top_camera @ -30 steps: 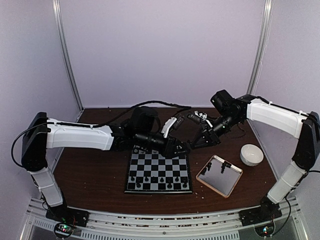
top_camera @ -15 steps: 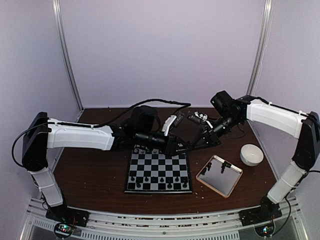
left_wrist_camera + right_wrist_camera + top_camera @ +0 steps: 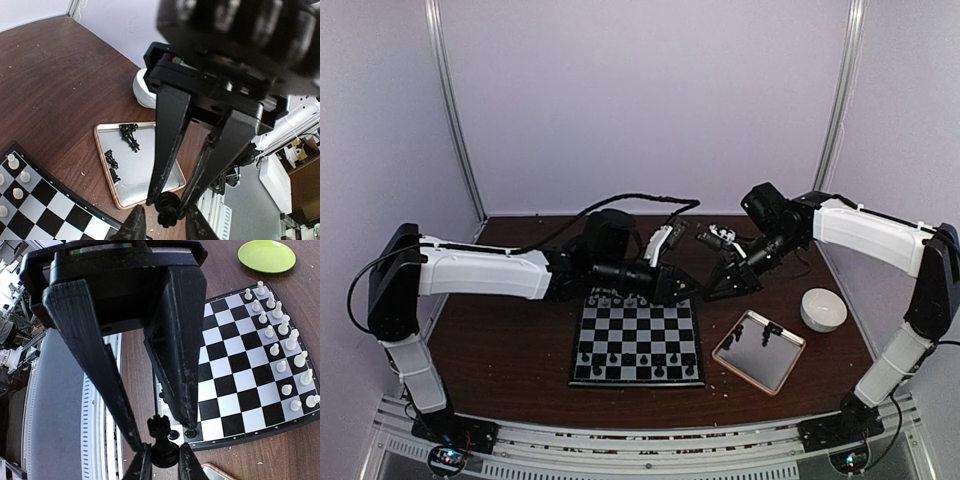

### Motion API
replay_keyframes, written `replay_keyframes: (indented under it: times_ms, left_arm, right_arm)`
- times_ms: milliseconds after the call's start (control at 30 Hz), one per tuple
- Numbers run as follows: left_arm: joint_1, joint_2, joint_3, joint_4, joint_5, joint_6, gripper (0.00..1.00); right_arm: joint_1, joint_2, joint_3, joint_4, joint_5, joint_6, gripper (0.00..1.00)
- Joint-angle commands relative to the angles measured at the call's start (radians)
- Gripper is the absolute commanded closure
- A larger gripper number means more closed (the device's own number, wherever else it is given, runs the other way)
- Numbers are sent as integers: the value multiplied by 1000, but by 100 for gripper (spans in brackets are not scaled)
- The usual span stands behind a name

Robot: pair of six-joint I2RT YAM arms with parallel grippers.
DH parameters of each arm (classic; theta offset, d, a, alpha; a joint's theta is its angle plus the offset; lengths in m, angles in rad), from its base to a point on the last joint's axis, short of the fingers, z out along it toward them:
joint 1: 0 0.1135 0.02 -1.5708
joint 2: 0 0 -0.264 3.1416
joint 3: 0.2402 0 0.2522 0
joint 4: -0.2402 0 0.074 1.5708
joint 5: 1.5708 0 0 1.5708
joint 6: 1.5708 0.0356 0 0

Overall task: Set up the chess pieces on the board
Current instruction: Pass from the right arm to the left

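Right fingers are pinching a black chess piece (image 3: 167,212) near the board's (image 3: 632,338) far right corner, and the left fingers are closing around it.

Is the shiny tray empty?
No, a few black chess pieces are lying in the tray.

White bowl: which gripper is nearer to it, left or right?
Right. The right gripper hangs left of the white bowl, beyond the tray; the left gripper, closing around a black chess piece, faces it from farther left.
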Motion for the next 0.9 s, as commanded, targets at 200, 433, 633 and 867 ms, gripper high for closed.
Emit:
replay_keyframes:
  times_ms: [200, 433, 633, 867]
  left_arm:
    - [7, 21, 39, 66, 11, -9, 77]
    - [7, 24, 42, 72, 19, -8, 85]
    - [7, 24, 38, 81, 25, -9, 93]
    - [7, 24, 38, 82, 31, -9, 98]
  right_arm:
    - [12, -13, -12, -29, -19, -29, 85]
    - [15, -13, -11, -33, -19, -33, 85]
    - [15, -13, -6, -32, -16, -32, 85]
    - [15, -14, -4, -28, -19, -23, 85]
